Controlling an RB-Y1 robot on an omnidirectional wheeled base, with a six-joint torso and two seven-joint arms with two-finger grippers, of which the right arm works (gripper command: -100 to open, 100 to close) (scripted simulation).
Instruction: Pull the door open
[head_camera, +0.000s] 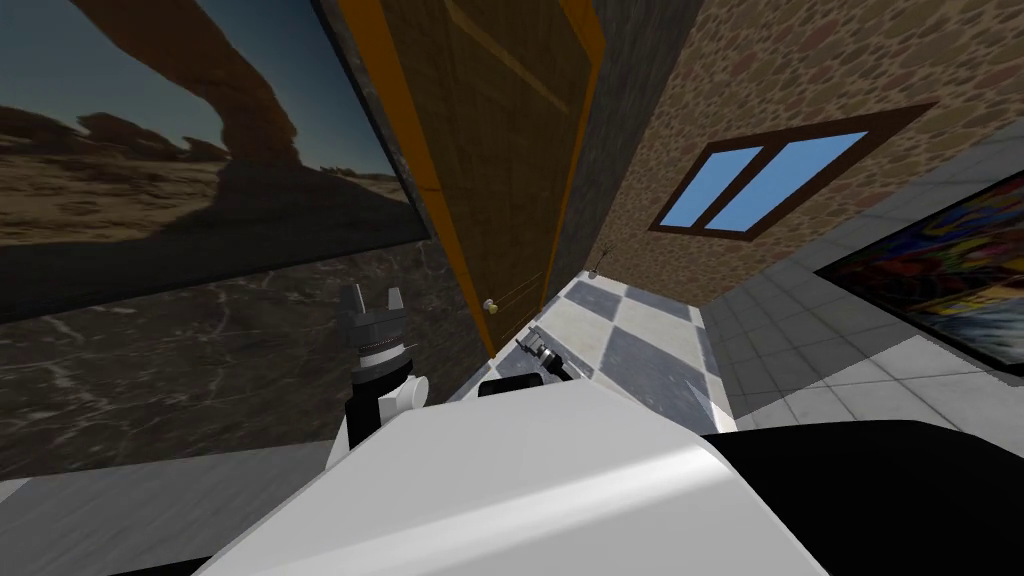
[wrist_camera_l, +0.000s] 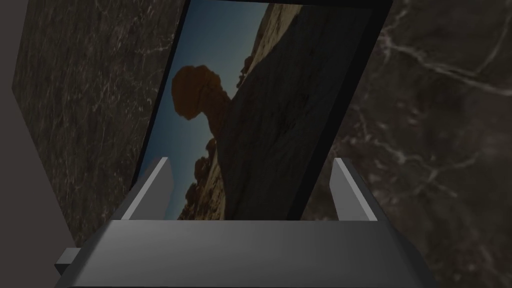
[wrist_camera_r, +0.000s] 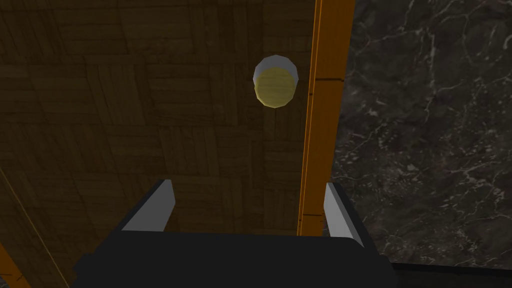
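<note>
Right hand (wrist_camera_r: 248, 185) spread wide, empty; yellow knob (wrist_camera_r: 274, 82) on brown door (wrist_camera_r: 140, 100) ahead, apart. Left hand (wrist_camera_l: 251, 161) spread, empty.

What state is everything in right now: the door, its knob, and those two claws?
door, looks shut, lying flush with its orange frame
knob, free, nothing touching it
right claw, open and empty, pointed at the door, short of the knob
left claw, open and empty, raised at the robot's left
</note>
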